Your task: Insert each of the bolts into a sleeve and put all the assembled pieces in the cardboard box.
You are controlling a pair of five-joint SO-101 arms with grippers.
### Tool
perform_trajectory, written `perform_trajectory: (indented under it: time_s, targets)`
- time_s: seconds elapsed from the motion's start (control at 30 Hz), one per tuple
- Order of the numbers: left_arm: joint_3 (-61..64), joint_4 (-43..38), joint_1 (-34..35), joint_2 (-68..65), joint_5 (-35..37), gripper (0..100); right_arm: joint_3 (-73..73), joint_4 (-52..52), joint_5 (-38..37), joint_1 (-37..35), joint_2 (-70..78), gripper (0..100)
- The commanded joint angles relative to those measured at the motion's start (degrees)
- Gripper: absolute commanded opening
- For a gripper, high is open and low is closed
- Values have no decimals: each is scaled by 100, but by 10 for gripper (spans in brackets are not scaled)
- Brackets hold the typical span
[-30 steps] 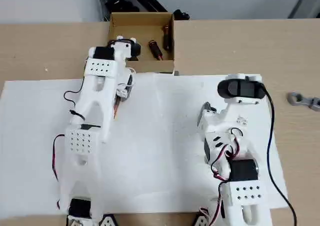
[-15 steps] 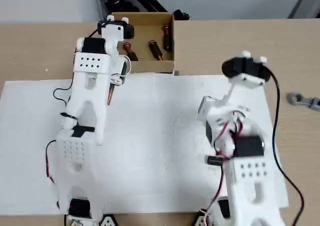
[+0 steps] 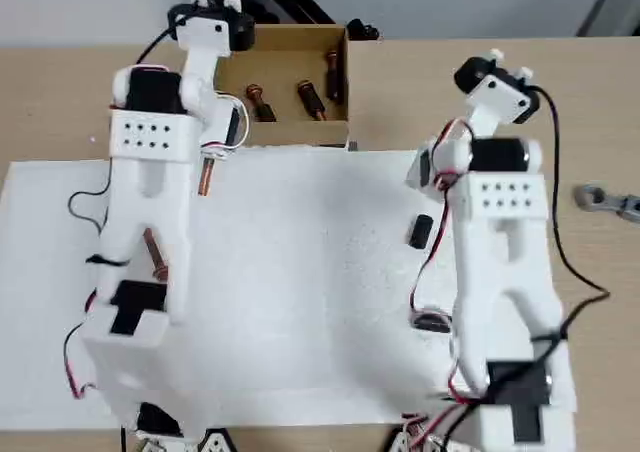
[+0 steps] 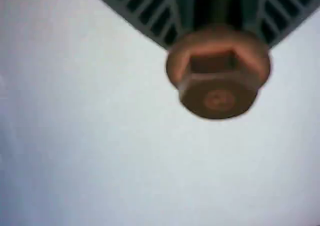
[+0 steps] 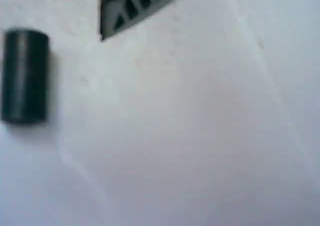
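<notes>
bolt (image 3: 205,177), copper-coloured, clamped in the left gripper (image 3: 208,160) over the far edge of the white sheet (image 3: 300,302), just in front of the cardboard box (image 3: 285,38). in the left wrist view we see its hex head (image 4: 217,81) end-on below the dark gripper body, with plain white sheet behind it. second bolt (image 3: 155,255) lies on the sheet near the left arm's lower part, partly hidden by it. we count three assembled pieces (image 3: 310,100) lying inside the box. sleeve (image 3: 421,231), black, lies on the sheet just beside the right arm; the right wrist view shows it (image 5: 25,76) on its side, touching nothing. second sleeve (image 3: 432,321) lies nearer the right arm's base, part-covered by the arm. right gripper (image 3: 420,170) hangs above the sheet beyond the first sleeve; we cannot tell whether it is parted or closed. wrench (image 3: 605,200) rests on the bare table (image 3: 450,92), off the sheet at the right side.
</notes>
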State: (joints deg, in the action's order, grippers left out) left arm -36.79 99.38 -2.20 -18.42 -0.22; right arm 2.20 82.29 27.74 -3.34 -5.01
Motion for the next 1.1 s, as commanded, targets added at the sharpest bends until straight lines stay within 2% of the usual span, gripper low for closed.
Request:
perform_trajectory:
  time_s: [0.0,0.23,0.5,1.07]
  targets:
    - [163,105,-26,765,-18,6,-615,778,18,31,391,214]
    - [470,97,-35,1398,-26,6,-686,1015,18,13,1007,214]
    - [813,97,-26,1697,-149,6,-686,479,-334,-215,1437,214]
    - [901,97,-26,1785,-149,6,-677,-690,-343,-365,2774,214]
